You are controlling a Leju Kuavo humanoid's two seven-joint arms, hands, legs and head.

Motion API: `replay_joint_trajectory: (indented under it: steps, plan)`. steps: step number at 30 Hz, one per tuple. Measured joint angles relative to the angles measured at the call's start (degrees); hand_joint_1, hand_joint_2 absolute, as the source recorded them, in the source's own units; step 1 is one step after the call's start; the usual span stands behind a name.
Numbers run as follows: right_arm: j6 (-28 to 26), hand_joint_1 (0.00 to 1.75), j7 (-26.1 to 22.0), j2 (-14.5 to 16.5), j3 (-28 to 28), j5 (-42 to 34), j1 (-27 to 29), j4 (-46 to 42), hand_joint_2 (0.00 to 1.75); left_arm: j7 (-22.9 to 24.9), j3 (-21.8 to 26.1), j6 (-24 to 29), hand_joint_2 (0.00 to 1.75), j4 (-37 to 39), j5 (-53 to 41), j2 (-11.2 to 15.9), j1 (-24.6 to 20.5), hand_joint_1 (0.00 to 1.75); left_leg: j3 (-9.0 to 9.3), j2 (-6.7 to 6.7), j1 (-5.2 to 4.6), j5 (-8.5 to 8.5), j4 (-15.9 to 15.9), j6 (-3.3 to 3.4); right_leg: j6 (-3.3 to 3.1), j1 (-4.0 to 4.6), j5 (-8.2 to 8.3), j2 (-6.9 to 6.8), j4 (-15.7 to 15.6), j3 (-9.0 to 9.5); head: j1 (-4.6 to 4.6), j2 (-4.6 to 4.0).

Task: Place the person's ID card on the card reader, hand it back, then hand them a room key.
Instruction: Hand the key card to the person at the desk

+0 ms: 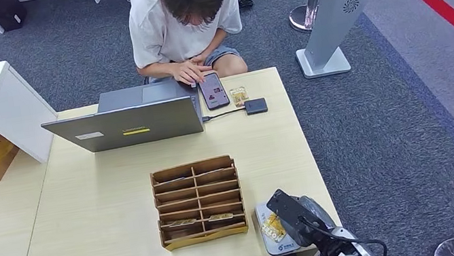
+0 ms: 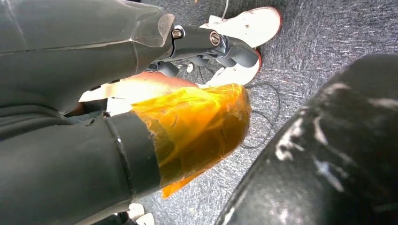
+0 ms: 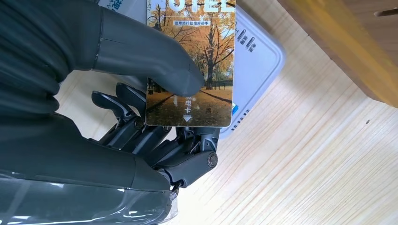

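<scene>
Pale wooden bench (image 1: pixel 107 215); at its near right corner a flat white card reader (image 3: pixel 263 61). Over it the right hand (image 3: pixel 155 117) pinches a thin, stiff, slippery autumn-tree picture card (image 3: pixel 192 65) by its edge; left hand (image 2: pixel 117 93): cannot tell

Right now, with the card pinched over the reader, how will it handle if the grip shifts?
The card looks flat, so probably stiff and light. Its glossy face may slip under the right robot hand. The reader lies close beneath.

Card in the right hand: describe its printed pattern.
The card shows golden autumn trees along a path, clearest in the right wrist view.
</scene>
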Motion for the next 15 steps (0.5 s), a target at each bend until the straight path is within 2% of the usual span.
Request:
replay_joint_trajectory:
  steps: [15]
  plan:
    - [0.0,1.75,0.0,0.0,0.0,0.0,-0.1,0.2,1.75,0.0,0.0,0.0,0.00,0.0,0.0,0.0,0.0,0.00,0.07,0.00,0.00,0.00,0.0,0.00,0.00,0.00,0.00,0.00,0.0,0.07,0.01,0.00]
